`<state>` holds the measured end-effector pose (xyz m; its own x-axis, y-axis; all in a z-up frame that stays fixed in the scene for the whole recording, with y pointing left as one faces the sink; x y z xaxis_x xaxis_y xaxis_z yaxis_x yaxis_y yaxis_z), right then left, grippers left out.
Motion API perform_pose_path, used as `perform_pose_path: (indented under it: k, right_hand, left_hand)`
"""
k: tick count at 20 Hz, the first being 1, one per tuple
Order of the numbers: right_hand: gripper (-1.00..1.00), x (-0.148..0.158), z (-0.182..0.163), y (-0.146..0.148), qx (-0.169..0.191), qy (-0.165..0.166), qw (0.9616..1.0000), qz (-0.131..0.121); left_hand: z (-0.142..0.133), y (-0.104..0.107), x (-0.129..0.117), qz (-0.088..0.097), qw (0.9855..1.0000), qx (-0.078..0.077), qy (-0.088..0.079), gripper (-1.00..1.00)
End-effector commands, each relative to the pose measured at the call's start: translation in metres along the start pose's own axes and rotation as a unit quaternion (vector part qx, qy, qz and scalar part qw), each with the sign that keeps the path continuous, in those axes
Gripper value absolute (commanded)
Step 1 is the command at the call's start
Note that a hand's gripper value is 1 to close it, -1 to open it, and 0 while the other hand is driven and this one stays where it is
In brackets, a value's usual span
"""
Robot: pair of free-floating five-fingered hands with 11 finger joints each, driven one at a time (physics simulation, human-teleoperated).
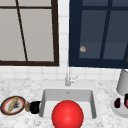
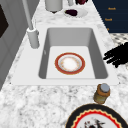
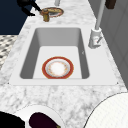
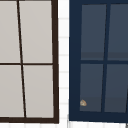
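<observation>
My left hand (image 2: pixel 117 56) hovers with fingers spread open beside the grey sink basin (image 2: pixel 100 53). The small amber jar with a grey lid (image 2: pixel 102 93) stands near it, on the counter just beside the sink's left rim.

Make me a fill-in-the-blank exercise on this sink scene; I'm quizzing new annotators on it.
1. The big ball in the front view is coloured ___.
2. The rimmed plate lies flat inside the ___.
3. The left hand, fingers straight, is nearest to the small ___, which stands on the counter beside the decorated plate.

Missing words: red; sink; jar.
</observation>
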<state>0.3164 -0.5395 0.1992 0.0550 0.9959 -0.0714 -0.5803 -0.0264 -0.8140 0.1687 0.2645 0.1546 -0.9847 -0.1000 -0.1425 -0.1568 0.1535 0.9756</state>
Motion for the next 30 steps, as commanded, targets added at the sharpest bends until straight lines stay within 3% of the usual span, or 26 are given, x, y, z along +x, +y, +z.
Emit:
perform_pose_path:
  k: [1,14,30]
  right_hand:
    - [1.00,0.011,0.022,-0.016,-0.002,-0.005,1.0000,-0.007]
    - [1.00,0.067,0.081,-0.067,0.013,-0.006,0.9999,0.001]
    - [1.00,0.187,0.107,-0.089,0.004,0.002,1.0000,0.000]
  left_hand:
    - [0.000,0.000,0.000,0.000,1.0000,0.000,0.000,0.00]
    - [0.000,0.000,0.000,0.000,1.0000,0.000,0.000,0.00]
    - [0.000,0.000,0.000,0.000,1.0000,0.000,0.000,0.00]
